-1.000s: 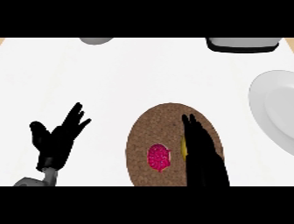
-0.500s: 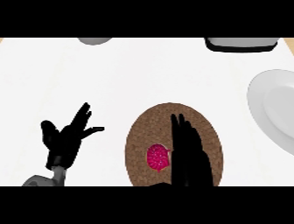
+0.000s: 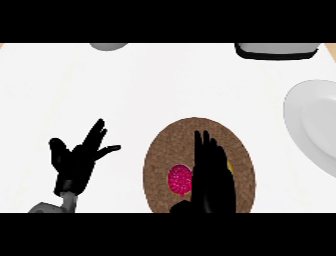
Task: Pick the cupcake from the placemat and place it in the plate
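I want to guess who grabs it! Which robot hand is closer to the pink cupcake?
The right hand. It is over the brown placemat, right beside the cupcake, fingers straight. The left hand rests open on the white counter, off the placemat's left side.

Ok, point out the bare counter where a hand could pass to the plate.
Bare white counter runs from the round brown placemat to the white plate, and beyond the open left hand. It is crowded on the placemat, where the straight-fingered right hand stands beside the pink cupcake.
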### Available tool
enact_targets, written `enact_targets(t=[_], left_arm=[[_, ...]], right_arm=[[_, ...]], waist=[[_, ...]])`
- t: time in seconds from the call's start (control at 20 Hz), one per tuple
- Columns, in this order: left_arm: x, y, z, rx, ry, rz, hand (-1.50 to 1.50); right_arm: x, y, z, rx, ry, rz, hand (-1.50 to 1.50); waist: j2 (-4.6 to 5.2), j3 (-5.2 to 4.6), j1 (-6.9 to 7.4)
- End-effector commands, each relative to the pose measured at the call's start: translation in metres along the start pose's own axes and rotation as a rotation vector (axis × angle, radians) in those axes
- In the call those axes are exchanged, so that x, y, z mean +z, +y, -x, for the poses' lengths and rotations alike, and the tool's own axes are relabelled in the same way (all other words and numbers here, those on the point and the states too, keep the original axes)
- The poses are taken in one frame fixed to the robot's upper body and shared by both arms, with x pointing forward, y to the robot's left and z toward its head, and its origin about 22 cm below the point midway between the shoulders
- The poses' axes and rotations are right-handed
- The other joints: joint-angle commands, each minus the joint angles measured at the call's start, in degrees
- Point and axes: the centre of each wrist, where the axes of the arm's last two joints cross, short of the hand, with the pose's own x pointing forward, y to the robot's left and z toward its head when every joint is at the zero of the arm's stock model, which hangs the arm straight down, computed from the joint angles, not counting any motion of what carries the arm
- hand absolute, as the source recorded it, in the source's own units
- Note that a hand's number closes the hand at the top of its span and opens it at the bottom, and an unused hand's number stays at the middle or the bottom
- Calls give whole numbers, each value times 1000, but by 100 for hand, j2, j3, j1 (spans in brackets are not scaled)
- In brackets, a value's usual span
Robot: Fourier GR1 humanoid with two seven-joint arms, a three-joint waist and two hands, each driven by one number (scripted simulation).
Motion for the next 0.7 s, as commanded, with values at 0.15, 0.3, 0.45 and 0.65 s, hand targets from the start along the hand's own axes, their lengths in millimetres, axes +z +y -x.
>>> enact_targets(t=[0.15,0.3,0.45,0.65], left_arm=[[4,25,1,-21,30,-42,0],[-7,11,-2,-23,35,-51,0],[-6,24,23,-35,39,-52,0],[6,22,10,-23,30,-56,0]], right_arm=[[-15,14,-5,1,142,-60,-150],[-24,21,-13,92,134,-109,150],[-13,31,-9,121,71,-95,150],[-32,22,-8,147,77,-79,150]], waist=[[20,-3,39],[31,-4,52],[22,-6,0],[13,-4,6]])
